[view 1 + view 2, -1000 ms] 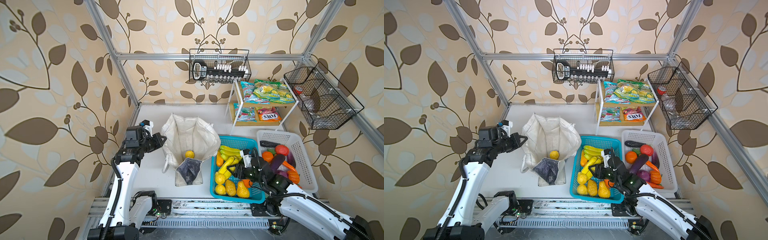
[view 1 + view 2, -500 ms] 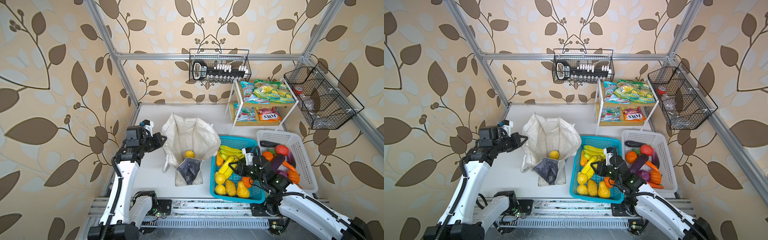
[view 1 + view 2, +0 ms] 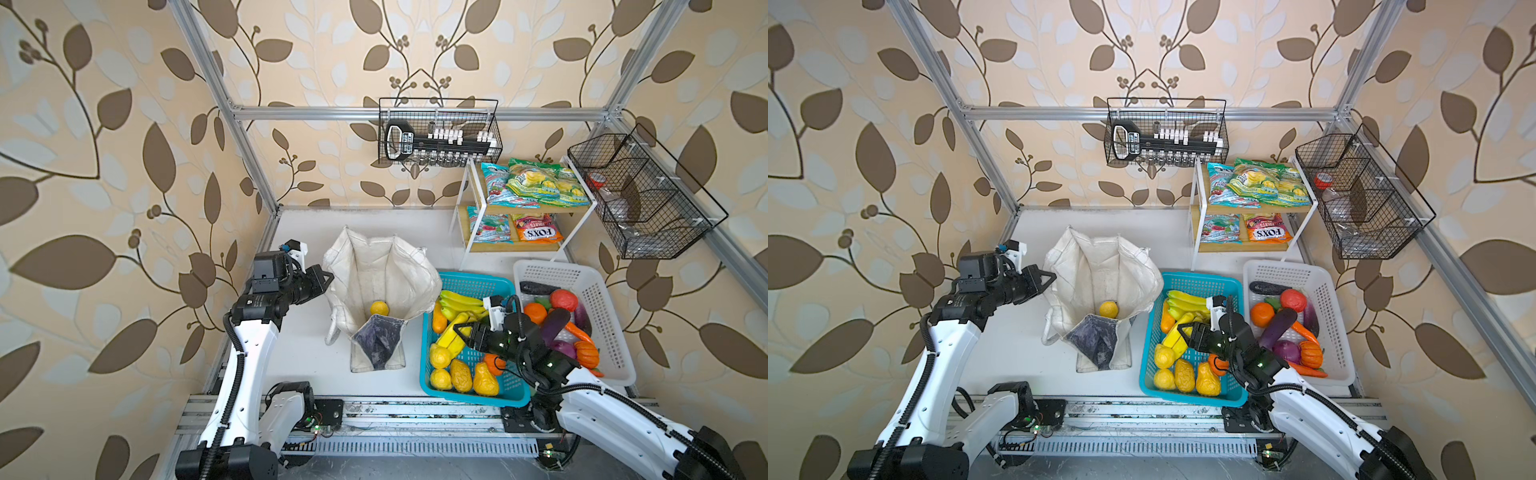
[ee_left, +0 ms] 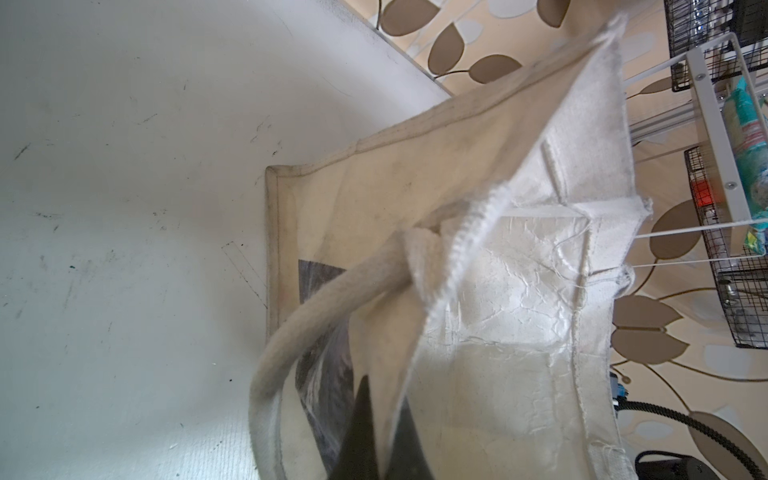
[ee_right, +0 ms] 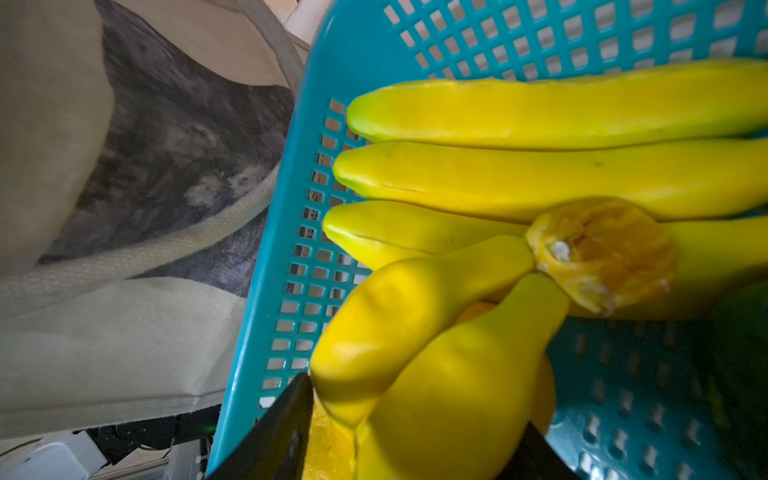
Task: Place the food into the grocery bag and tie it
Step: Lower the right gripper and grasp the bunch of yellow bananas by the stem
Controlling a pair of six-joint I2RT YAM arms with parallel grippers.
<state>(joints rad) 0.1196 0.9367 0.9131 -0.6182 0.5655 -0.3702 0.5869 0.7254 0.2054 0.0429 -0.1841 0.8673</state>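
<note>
Top views: white counter [image 3: 395,232], closed in by an aluminium frame [image 3: 415,112] and beige wallpaper with brown leaves [image 3: 332,50]. A black wire basket [image 3: 440,137] hangs on the back wall, and a second black wire basket [image 3: 648,199] on the right wall. A white two-tier rack [image 3: 515,248] stands in the counter's back right corner, with glossy snack packets [image 3: 536,187] on both shelves.

An off-white cloth grocery bag [image 3: 374,266] stands open mid-counter, with a dark grey-blue print on its front side. A yellow plastic lemon [image 3: 379,308] lies inside on the bag's bottom. A teal plastic basket [image 3: 473,277] touches the bag's right side, at the counter's front edge. A white plastic basket [image 3: 557,274] sits just beside it at the right edge. It holds the orange round fruit [image 3: 535,312], the purple eggplant [image 3: 555,326] and other vegetables.

Left gripper [image 3: 329,277]: closed, pinching the bag's left rim. The left wrist view shows the fabric edge clamped between the black fingers [image 4: 361,419], with the rope handle looping just beside them.

Right gripper [image 3: 459,332]: low inside the teal basket, pointing toward the bag. In the right wrist view the jaws stand apart, one on either side of the small yellow banana bunch [image 5: 436,353]. One finger is against a banana tip, the other is mostly hidden behind the fruit, so I can't tell if it's clamped. Longer yellow bananas [image 5: 540,174] lie just past it. The lemon is well apart from this gripper, beyond the basket wall and the bag's side.
</note>
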